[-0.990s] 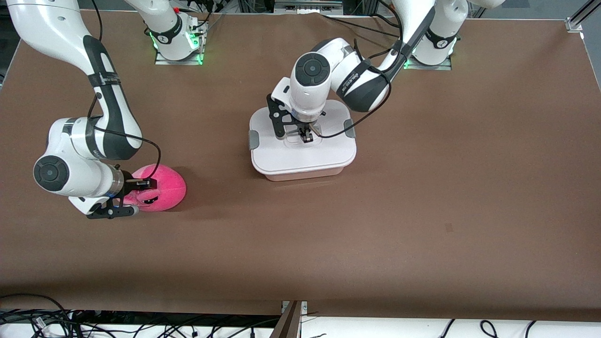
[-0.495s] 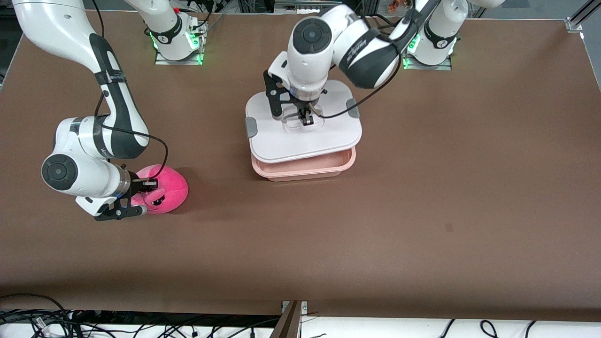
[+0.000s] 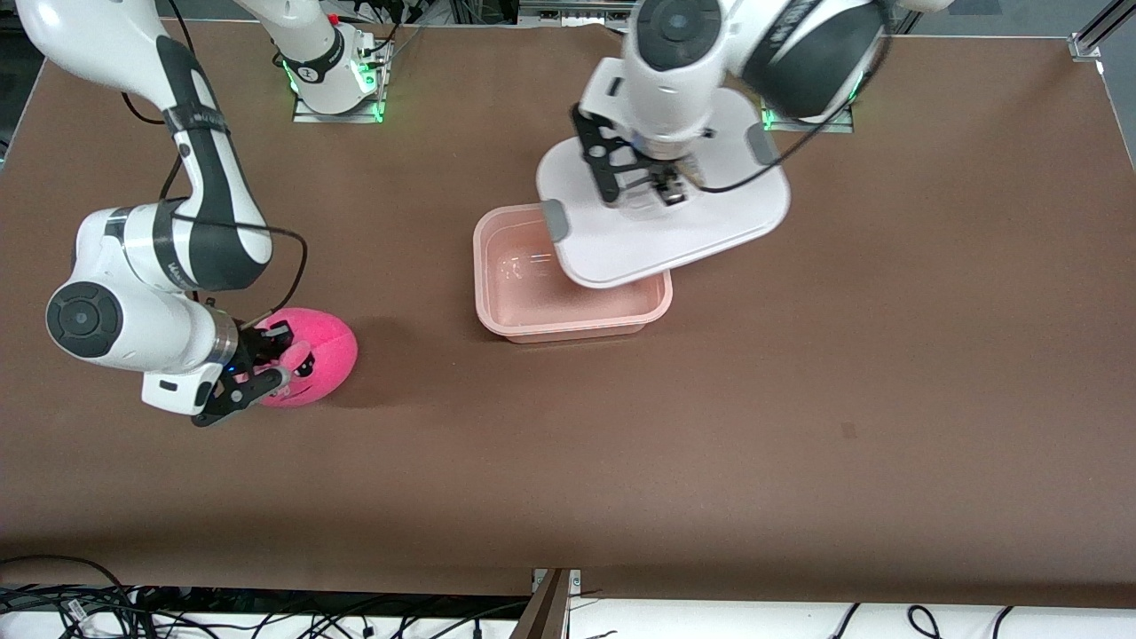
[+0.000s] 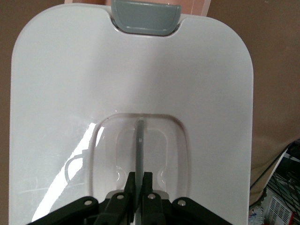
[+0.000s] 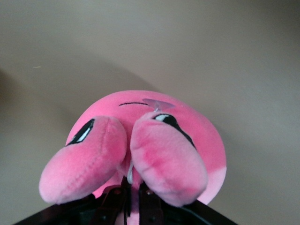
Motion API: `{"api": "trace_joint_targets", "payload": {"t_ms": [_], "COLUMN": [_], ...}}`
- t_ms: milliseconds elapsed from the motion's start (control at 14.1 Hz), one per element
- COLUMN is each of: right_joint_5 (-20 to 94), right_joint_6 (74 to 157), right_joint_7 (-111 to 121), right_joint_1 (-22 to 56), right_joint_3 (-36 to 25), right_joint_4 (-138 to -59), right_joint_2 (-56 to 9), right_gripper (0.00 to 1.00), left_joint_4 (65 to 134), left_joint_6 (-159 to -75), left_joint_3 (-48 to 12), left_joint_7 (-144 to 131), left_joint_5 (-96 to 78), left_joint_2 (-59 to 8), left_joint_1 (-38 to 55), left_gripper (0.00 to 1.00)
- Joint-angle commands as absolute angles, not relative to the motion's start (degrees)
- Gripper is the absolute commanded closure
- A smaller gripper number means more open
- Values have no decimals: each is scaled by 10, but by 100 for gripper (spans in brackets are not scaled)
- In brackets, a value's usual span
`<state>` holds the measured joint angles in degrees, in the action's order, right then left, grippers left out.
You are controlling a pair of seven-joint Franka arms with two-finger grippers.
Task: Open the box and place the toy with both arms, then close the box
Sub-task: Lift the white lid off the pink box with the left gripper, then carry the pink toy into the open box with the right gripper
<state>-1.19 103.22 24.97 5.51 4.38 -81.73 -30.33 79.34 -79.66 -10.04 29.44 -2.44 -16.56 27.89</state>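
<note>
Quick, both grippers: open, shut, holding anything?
Left gripper: shut on the lid by its centre handle, holding it up over the open box.
Right gripper: shut on the toy, at the table's right-arm end.

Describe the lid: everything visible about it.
The lid is white, glossy plastic, a rounded rectangle with a grey clip at each short end and a recessed centre handle. The left gripper has its jaws shut on that handle, holding the lid in the air, partly over the open pink box.
</note>
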Motion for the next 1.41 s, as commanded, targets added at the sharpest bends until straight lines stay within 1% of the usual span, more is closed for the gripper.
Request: {"api": "trace_joint_targets", "payload": {"t_ms": [0,71,212,424,495,636,707,1061,1343], "right_joint_5": [-17,-19,-21,-57,-62,-89,-107,-177,-182], "right_joint_6": [963,952,937,931,931,930,930,923,932], "right_joint_7": [265,265,263,265,262,258,258,219,159], "right_joint_1": [57,58,72,124,151,198,212,300,336], "right_joint_3": [103,119,141,143,142,142,142,142,142], "right_joint_4": [-774,-774,-774,-774,-774,-774,-774,-775,-775], "right_joint_2": [-291,-282,-272,-263,-259,-259,-259,-265,-288], "right_gripper": [100,100,100,100,100,100,100,100,100], "left_joint_4": [765,755,738,722,722,717,718,716,715], "left_joint_6": [-709,-683,-660,-659,-661,-657,-660,-663,-663], "left_joint_3": [-105,-105,-105,-104,-105,-116,-117,-116,-117], "left_joint_7": [357,391,464,555,557,565,575,580,579], "left_joint_5": [-13,-11,26,44,48,119,126,121,121], "left_joint_2": [-144,-144,-144,-144,-147,-165,-165,-170,-171], "left_joint_1": [196,165,108,33,24,39,38,38,40], "left_gripper": [100,100,100,100,100,100,100,100,100]}}
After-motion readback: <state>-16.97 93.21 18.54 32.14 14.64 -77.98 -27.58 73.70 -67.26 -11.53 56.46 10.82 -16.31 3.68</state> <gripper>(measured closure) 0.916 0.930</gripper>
